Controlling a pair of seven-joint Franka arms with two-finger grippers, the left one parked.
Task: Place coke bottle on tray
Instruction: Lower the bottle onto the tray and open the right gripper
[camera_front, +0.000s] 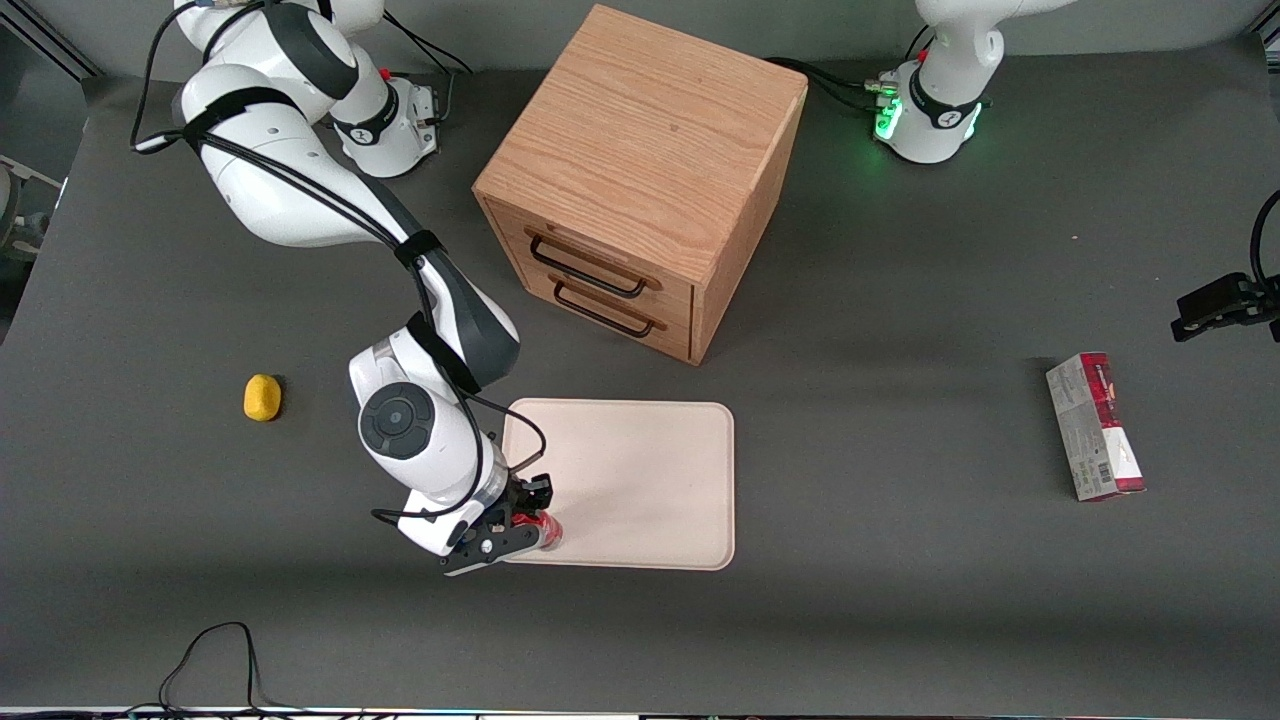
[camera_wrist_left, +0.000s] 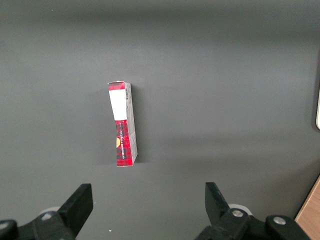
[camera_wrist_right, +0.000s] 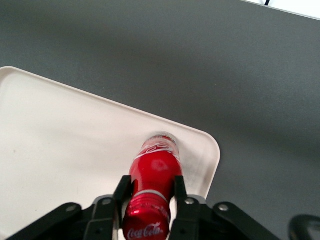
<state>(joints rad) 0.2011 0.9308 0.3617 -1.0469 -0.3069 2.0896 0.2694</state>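
black fingers (camera_wrist_right: 179, 192) clamp either side of the coke bottle (camera_wrist_right: 155, 172), pressed right against the glossy red body just under the cap, so the gripper (camera_wrist_right: 149, 194) has it firmly pinched. in the wrist view the bottle hangs cap-up between the pads, its base pointing down at the tray (camera_wrist_right: 60, 145), close to one rounded corner; whether the base is actually touching the surface is hard to say. white script curls across the red cap and again low on the body, and a pale band rings the neck.

out to the front view now: the gripper (camera_front: 527, 522) sits low over the tray's (camera_front: 650, 470) corner nearest the camera at the working arm's end, with a flash of red bottle (camera_front: 547, 531) peeking out from between the fingers. the wrist is bent down steeply, the white forearm rising away from it and folding back through a dark elbow joint toward its base, cables strapped along the links.

tray: flat, cream-white, smooth, faintly smudged, low rim, rounded corners. the table (camera_front: 850, 620) under it is a matte dark grey.

farther from the camera than the tray stands a wooden drawer box (camera_front: 640, 180), light oak grain, turned at an angle, two drawers with dark wire handles.

toward the working arm's end lies a small yellow lump (camera_front: 262, 397), dull and rounded. toward the parked arm's end a red-and-grey carton (camera_front: 1095, 426) lies flat, long and slim.
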